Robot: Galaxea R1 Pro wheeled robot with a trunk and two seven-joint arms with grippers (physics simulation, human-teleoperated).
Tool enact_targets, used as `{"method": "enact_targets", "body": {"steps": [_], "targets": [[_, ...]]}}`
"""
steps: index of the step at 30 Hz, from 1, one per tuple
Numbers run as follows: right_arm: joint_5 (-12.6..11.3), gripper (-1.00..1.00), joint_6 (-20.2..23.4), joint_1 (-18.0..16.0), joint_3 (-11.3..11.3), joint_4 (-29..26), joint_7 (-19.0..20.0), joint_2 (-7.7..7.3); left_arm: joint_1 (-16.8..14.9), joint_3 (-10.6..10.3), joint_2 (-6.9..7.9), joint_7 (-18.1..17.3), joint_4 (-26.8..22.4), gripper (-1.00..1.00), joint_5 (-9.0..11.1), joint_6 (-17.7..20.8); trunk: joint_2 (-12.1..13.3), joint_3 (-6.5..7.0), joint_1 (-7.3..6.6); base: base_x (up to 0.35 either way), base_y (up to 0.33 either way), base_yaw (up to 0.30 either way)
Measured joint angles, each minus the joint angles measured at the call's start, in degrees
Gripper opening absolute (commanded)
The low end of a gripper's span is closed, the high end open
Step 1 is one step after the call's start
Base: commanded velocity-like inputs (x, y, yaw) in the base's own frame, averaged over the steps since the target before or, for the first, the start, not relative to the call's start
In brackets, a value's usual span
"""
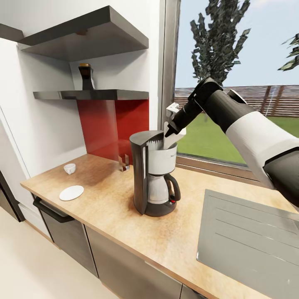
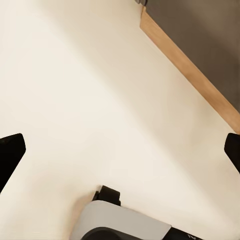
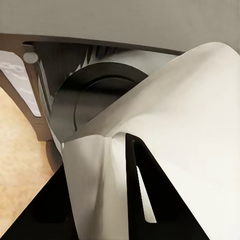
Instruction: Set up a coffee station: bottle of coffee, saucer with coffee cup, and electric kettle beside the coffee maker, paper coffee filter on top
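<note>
White paper coffee filter (image 1: pixel 173 139) stands upright, clamped by right gripper (image 1: pixel 171 129) over black coffee maker (image 1: pixel 154 179); tan wood countertop (image 1: pixel 112 207), window behind; left gripper (image 2: pixel 120 150) spread wide.

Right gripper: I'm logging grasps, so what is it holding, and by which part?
The right gripper pinches the paper coffee filter by its upper edge, over the coffee maker.

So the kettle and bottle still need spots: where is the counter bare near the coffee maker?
Bare wood lies between the coffee maker and the saucer, and in front of the machine toward the counter edge. To its right, a strip runs to the sink drainboard. Behind it, the right gripper with the paper filter crowds the top.
</note>
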Motion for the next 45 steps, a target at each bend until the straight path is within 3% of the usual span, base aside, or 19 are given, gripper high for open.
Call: {"method": "enact_targets", "body": {"steps": [2, 3, 28, 32, 35, 41, 42, 44, 45], "targets": [[0.0, -1.0, 0.0, 0.0, 0.0, 0.0, 0.0, 0.0, 0.0, 0.0, 0.0, 0.0, 0.0, 1.0, 0.0, 0.0, 0.0, 0.0, 0.0, 0.0, 0.0, 0.0], [0.0, 1.0, 0.0, 0.0, 0.0, 0.0, 0.0, 0.0, 0.0, 0.0, 0.0, 0.0, 0.0, 1.0, 0.0, 0.0, 0.0, 0.0, 0.0, 0.0, 0.0, 0.0], [-0.1, 1.0, 0.3, 0.0, -0.2, -0.2, 0.3, 0.54, 0.0, 0.0, 0.0, 0.0, 0.0, 1.0, 0.0, 0.0, 0.0, 0.0, 0.0, 0.0, 0.0, 0.0], [0.0, 1.0, 0.4, -0.1, -0.7, -0.5, 0.6, -0.28, 0.0, 0.0, 0.0, 0.0, 0.0, 1.0, 0.0, 0.0, 0.0, 0.0, 0.0, 0.0, 0.0, 0.0], [0.0, 1.0, 0.4, -0.5, -0.8, -0.6, 0.6, -2.42, 0.0, 0.0, 0.0, 0.0, 0.0, 1.0, 0.0, 0.0, 0.0, 0.0, 0.0, 0.0, 0.0, 0.0], [0.0, 1.0, 0.4, -1.3, -1.0, -0.6, 0.6, -8.73, 0.0, 0.0, 0.0, 0.0, 0.0, 1.0, 0.0, 0.0, 0.0, 0.0, 0.0, 0.0, 0.0, 0.0], [0.1, 1.0, 0.3, -1.3, -1.6, -0.6, 0.5, -10.88, 0.0, 0.0, 0.0, 0.0, 0.0, 1.0, 0.0, 0.0, 0.0, 0.0, 0.0, 0.0, 0.0, 0.0], [0.0, 1.0, 0.3, -1.4, -3.9, -0.6, 0.5, -13.28, 0.0, 0.0, 0.0, 0.0, 0.0, 1.0, 0.0, 0.0, 0.0, 0.0, 0.0, 0.0, 0.0, 0.0], [0.0, 1.0, 0.2, -1.4, -7.6, -0.6, 0.5, -15.19, 0.0, 0.0, 0.0, 0.0, 0.0, 1.0, 0.0, 0.0, 0.0, 0.0, -0.01, 0.0, 0.0, 0.0]]}}
